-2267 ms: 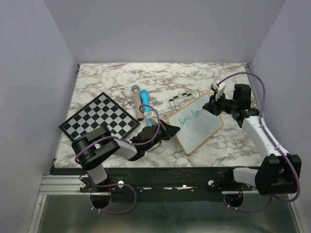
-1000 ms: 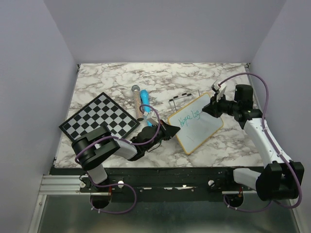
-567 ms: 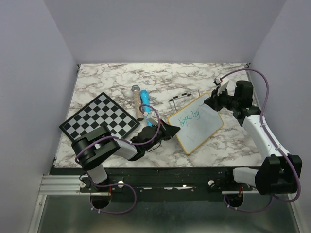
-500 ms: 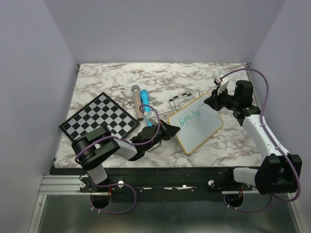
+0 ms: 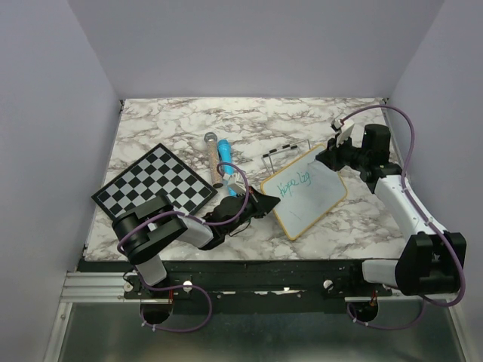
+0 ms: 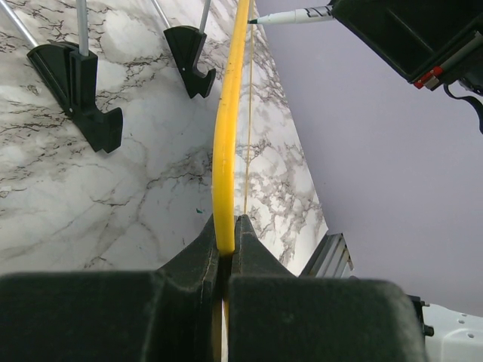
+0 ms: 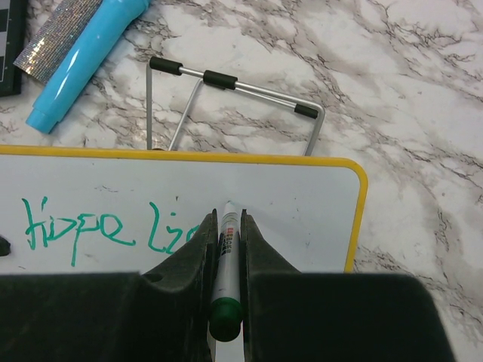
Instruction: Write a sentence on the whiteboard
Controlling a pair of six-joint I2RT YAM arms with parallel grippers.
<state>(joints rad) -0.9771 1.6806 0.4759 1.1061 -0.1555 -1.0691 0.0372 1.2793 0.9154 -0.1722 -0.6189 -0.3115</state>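
Counter [image 5: 249,121]: white marble look w/ grey veining, matte.

Whiteboard [image 5: 304,191]: small rect., glossy white face, yellowish frame, rounded corners. Sits in the right half of the counter, closer to the near edge than the far one, turned diagonally; far corner points twd the right edge. Sentence [image 7: 75,226]: green marker, loose hand, reads approx "Hope Li", one line so far, along the board's far side.

Left gripper [image 6: 226,226]: black fingers nearly closed, pinching the whiteboard frame at its near-left edge; board seen edge-on in that wrist view.

Right gripper [image 7: 228,222]: narrow gap, clamped on marker [image 7: 226,264], which has a white barrel and a dark green butt end. Tip is at the board face just right of "Li"; contact can't be confirmed.

Others:
- chessboard [image 5: 155,185]: flat b/w squares, nr the left edge
- wire stand [image 7: 226,83]: thin metal w/ black sleeves, just beyond the board's far side
- blue microphone [image 7: 87,56]: glossy cyan cylinder
- glitter microphone [image 7: 53,38]: silver, beside the blue one
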